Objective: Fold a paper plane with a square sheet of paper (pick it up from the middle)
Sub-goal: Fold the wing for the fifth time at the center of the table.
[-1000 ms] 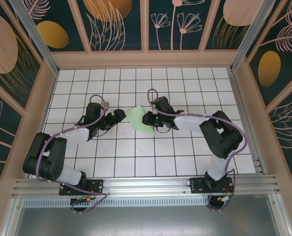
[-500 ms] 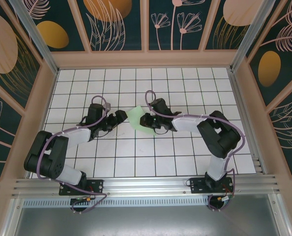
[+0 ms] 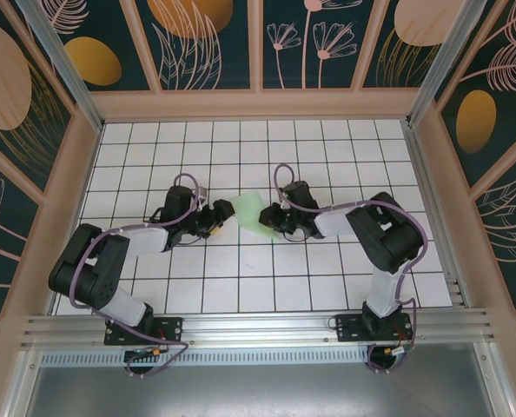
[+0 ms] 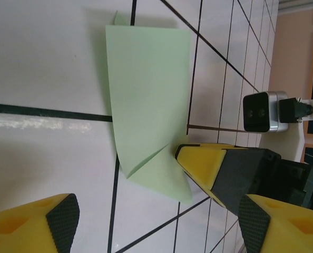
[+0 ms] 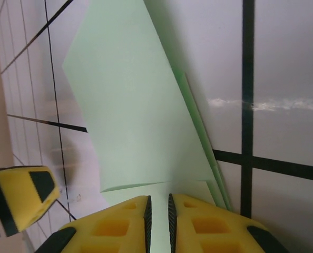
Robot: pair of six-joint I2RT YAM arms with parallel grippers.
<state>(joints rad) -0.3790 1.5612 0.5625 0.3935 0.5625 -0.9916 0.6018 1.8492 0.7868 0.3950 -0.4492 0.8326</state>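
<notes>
Top external view. Left gripper point(image 3: 216, 219): jaws wide, empty (narrowing slightly). It has advanced toward centre and now sits just beside the paper's left edge. Right gripper point(image 3: 271, 219): slightly open at the right edge of the square sheet of paper point(image 3: 248, 211), as a second ago. Judgement: a grasp by the left looks imminent, ready for the next fold. Sheet: pale green, partly folded, layered creases along one edge, triangular flap near the corner by the right gripper. Location: middle of the tiled table point(image 3: 327, 261), between both grippers.
</notes>
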